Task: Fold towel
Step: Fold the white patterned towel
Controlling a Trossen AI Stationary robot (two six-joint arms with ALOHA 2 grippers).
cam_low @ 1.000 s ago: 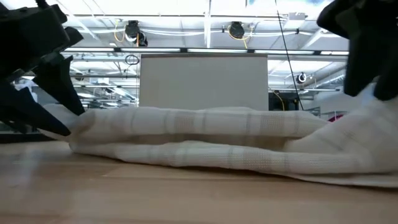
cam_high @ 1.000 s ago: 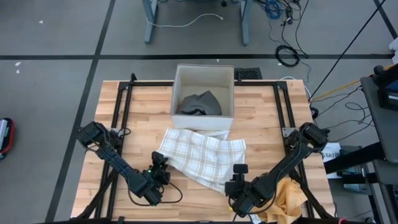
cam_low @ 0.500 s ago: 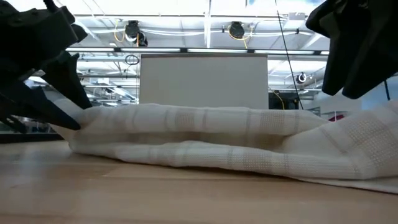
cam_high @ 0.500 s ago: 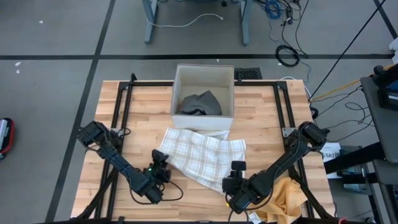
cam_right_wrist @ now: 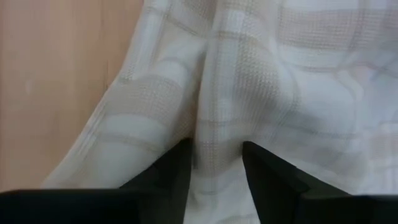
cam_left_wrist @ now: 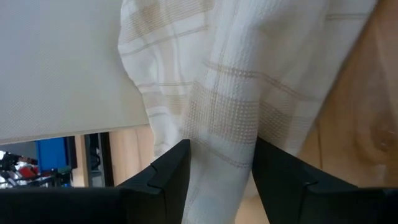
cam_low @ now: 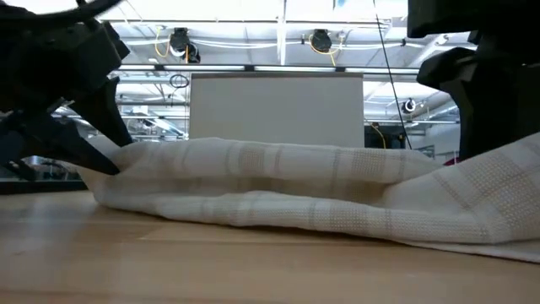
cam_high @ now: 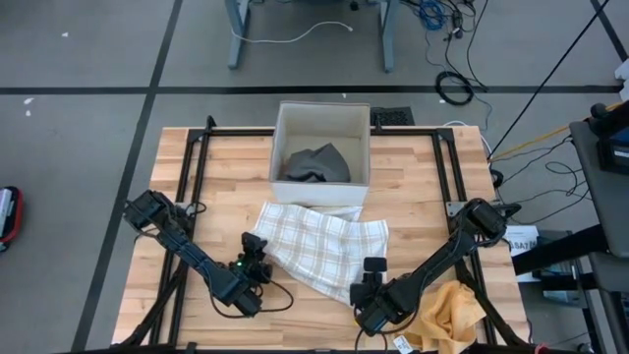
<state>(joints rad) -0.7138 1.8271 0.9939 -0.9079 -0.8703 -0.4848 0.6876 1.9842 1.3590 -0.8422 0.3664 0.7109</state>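
I have the towel [cam_high: 319, 251] lying mid-table, long axis 10-to-4 o'clock, left gripper [cam_high: 257, 258] jaws closing on its 9 o'clock corner, right gripper [cam_high: 373, 278] jaws closing on its 5 o'clock edge.

We note a grey floor [cam_high: 88, 59] crossed by dark seam lines, 1 running across beyond the table [cam_high: 226, 177]. The table has a light wood-plank top with a black frame at its sides. Beyond it stand 2 grey legs [cam_high: 239, 34] of other furniture, with a white cable [cam_high: 295, 37] and black cables [cam_high: 454, 87] loose on the floor. A red and black object [cam_high: 8, 216] lies at the left edge. Dark equipment [cam_high: 601, 147] stands at the right. In the low view we see white ceiling beams [cam_low: 253, 38], 2 round black fixtures [cam_low: 179, 39] and bright overhead light.
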